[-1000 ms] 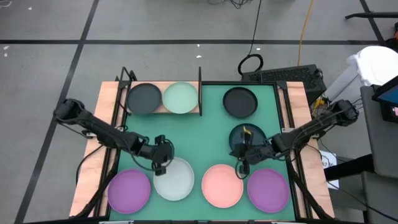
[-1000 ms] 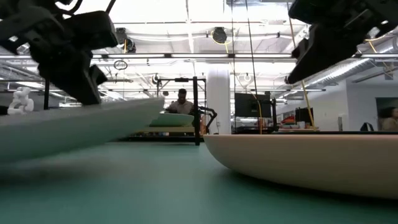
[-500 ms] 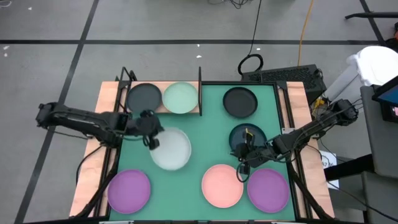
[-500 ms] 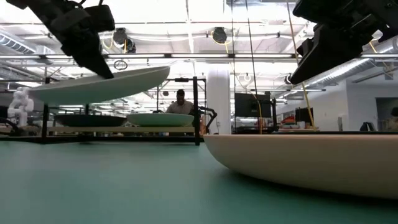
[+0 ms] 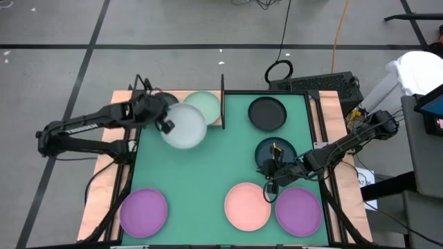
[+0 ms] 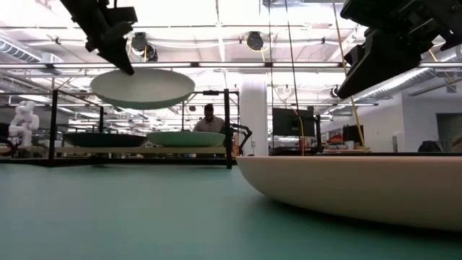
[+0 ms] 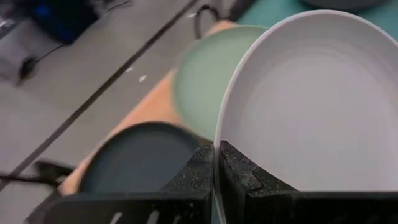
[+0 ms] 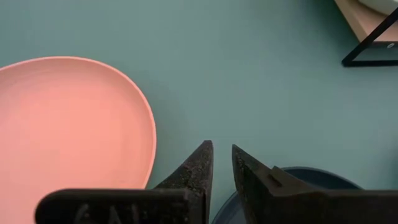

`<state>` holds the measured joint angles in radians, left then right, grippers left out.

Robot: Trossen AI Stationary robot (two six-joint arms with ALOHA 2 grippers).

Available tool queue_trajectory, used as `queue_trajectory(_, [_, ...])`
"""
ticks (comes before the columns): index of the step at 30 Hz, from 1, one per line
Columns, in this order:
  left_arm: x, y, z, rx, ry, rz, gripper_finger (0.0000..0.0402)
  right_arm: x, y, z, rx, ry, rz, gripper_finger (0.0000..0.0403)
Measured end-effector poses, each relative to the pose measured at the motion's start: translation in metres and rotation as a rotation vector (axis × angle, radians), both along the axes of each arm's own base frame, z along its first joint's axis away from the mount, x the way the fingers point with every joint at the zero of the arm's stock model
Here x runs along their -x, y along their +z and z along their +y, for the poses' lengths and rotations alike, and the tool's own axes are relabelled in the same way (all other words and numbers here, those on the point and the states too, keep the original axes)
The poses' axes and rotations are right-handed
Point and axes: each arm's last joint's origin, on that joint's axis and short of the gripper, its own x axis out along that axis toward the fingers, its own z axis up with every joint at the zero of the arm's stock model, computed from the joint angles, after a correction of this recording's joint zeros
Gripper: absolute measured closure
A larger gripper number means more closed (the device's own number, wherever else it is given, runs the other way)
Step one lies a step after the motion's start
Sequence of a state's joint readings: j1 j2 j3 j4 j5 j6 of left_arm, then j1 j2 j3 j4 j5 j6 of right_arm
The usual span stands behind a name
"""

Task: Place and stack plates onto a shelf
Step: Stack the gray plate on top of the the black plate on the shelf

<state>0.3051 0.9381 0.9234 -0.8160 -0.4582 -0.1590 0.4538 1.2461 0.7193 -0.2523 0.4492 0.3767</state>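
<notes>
The left gripper [image 5: 163, 124] is holding the white plate [image 5: 184, 126] up in the air above the near edge of the shelf [image 5: 181, 122], its fingers [image 7: 198, 177] pinched tight on the plate's rim with almost no gap between them. In the low view the white plate [image 6: 142, 87] is hanging level, clear above the two plates already lying on the shelf board. Those two are sitting side by side: a dark plate [image 5: 155, 105] at the left end, partly hidden under the arm, and a pale green plate [image 5: 205, 105] to its right, partly overlapped by the raised white plate as seen from above. The left wrist view is showing the white plate [image 7: 311, 106] filling about the right half of the frame, with the pale green plate [image 7: 208, 78] and the dark plate [image 7: 140, 163] beyond it. The right gripper [image 5: 271, 176] is waiting low over the green mat [image 5: 214, 159], between the pink plate [image 5: 247, 205] and a dark teal plate [image 5: 274, 152]; its fingers [image 8: 198, 168] are standing only slightly apart and are gripping nothing. Another black plate [image 5: 267, 113] is resting on the mat just right of the shelf. Two purple plates are lying along the near edge, one at left [image 5: 144, 211] and one at right [image 5: 298, 209] beside the pink plate.
</notes>
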Motion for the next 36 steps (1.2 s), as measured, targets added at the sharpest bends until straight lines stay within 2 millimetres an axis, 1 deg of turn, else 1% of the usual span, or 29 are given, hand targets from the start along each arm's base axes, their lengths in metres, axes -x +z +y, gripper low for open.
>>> queue_trajectory(4, [0.009,0.001,0.022,-0.015,0.097,0.035,0.0392,0.000,0.000,0.000,-0.002,0.002,0.002,0.0355])
queue_trajectory(7, [0.018,0.000,0.035,0.005,0.143,0.054,0.0392,0.000,0.000,0.000,-0.002,0.002,0.003,0.0355])
queue_trajectory(10, [0.028,0.000,0.048,0.007,0.224,0.065,0.0392,0.000,0.000,0.000,0.001,0.005,0.003,0.0355])
queue_trajectory(14, [0.038,-0.003,0.064,0.010,0.307,0.106,0.0392,0.000,0.000,0.000,0.007,0.011,0.004,0.0355])
queue_trajectory(19, [0.046,-0.009,0.078,0.032,0.382,0.150,0.0392,0.000,0.000,0.000,0.009,0.013,0.004,0.0355])
queue_trajectory(22, [0.048,-0.010,0.083,0.038,0.404,0.164,0.0392,0.000,0.000,0.000,0.009,0.012,0.004,0.0355])
queue_trajectory(26, [0.049,-0.010,0.082,0.043,0.393,0.151,0.0392,0.000,0.000,0.000,0.009,0.013,0.004,0.0355])
queue_trajectory(29, [0.050,-0.006,0.080,0.046,0.381,0.128,0.0392,0.000,0.000,0.000,0.013,0.016,0.006,0.0355])
queue_trajectory(33, [0.051,0.001,0.082,0.028,0.426,0.096,0.0392,0.000,0.000,0.000,0.015,0.018,0.006,0.0355])
queue_trajectory(36, [0.051,0.001,0.083,0.020,0.450,0.099,0.0392,0.000,0.000,0.000,0.015,0.017,0.007,0.0355])
